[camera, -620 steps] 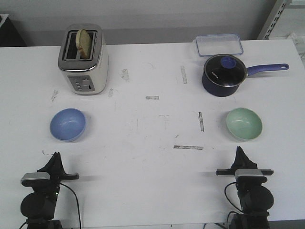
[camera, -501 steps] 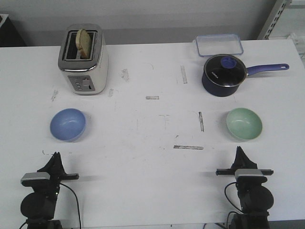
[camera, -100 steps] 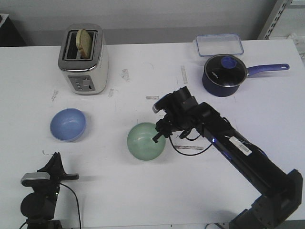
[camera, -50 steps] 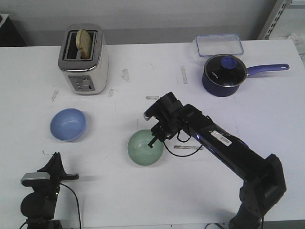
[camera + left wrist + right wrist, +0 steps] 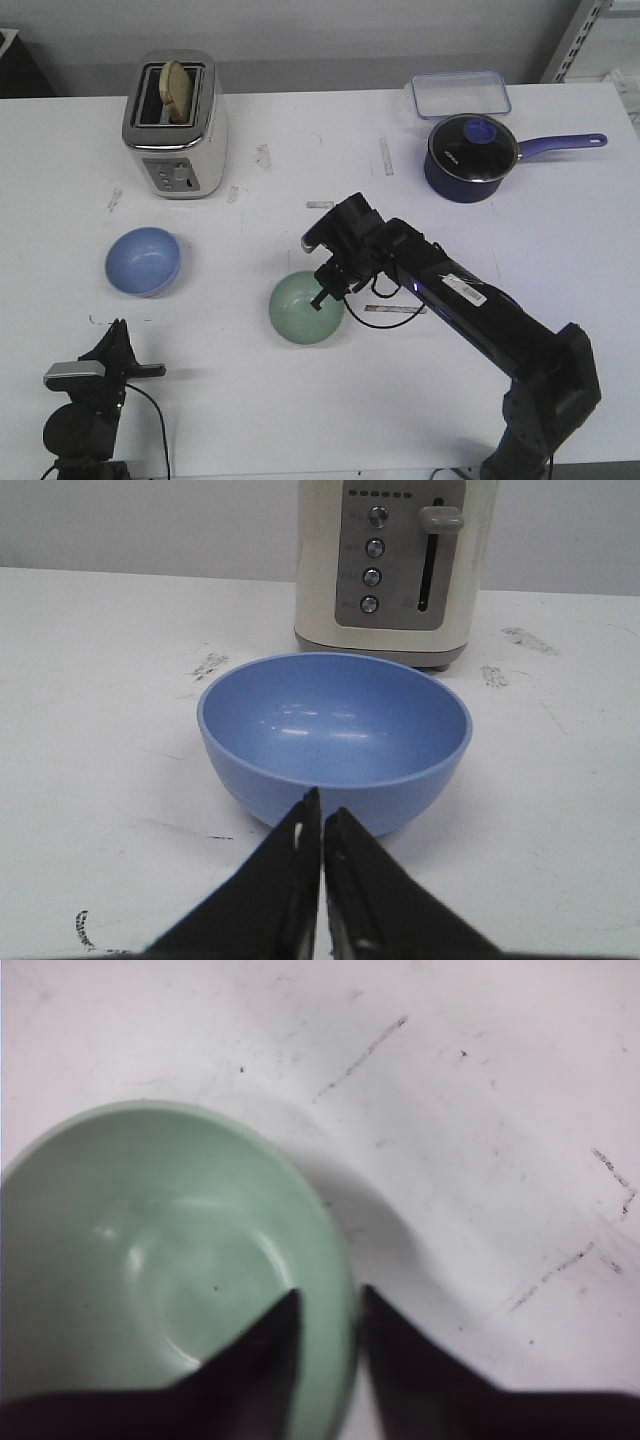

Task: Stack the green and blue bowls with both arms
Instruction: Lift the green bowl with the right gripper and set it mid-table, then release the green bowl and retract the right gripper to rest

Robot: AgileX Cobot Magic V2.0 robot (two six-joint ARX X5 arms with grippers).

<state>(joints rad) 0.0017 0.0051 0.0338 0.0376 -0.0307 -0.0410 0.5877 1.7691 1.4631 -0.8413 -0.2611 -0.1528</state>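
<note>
Scuffed white table (image 5: 280,420), grey wall behind; right pincer (image 5: 322,292) releases green bowl (image 5: 300,312) rim, left pincer (image 5: 321,825) closed.

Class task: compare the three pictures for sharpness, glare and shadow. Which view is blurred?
Right wrist view: soft blur over the green bowl and the fingers, with a grey shadow beside the rim. Left wrist view: sharp, small glints inside the blue bowl. Front view: evenly lit, faint shadows.
</note>
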